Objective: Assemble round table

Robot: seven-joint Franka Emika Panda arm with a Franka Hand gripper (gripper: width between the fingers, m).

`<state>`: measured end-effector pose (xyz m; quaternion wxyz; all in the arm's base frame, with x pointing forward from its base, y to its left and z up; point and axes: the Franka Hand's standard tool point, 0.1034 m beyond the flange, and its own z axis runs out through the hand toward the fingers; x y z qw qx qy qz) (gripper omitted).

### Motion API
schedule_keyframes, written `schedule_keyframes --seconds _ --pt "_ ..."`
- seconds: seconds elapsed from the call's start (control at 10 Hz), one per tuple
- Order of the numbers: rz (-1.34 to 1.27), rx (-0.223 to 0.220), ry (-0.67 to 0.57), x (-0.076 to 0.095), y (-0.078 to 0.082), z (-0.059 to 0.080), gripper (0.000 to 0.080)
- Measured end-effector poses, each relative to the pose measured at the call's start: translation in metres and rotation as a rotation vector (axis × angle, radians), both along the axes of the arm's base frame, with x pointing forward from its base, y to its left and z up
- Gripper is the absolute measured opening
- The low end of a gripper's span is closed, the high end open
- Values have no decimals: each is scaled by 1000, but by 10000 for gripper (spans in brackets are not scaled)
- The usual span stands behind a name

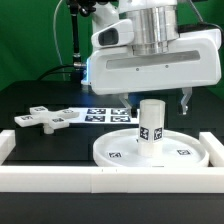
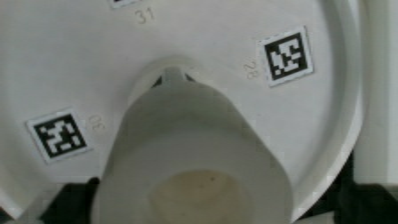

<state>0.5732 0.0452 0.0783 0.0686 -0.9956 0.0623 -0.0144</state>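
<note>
White straight-walled rim (image 1: 50, 180) edging the black table (image 1: 50, 146), marker board (image 1: 99, 113) flat near its middle.

This looks like a robotics lab: a robot arm (image 1: 150, 25) stands over a black table (image 1: 35, 95) with a marker board (image 1: 103, 113), before a green backdrop (image 1: 30, 40).

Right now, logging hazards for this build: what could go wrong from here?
The short leg stands upright on the round disc, with the open gripper around its top; a sideways move could clip and tilt it. Whether the leg is fully seated cannot be told, so pressing the cross-shaped foot piece on later might shift it.
</note>
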Motion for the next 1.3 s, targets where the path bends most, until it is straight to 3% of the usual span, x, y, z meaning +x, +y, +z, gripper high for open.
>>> schedule_keyframes --seconds 0.7,0.9,1.3 --pt "453 -20 -62 0 -3 -1 649" --pt "748 -96 -142 6 -6 -1 649" --pt "1030 -137 -161 6 -9 -2 649"
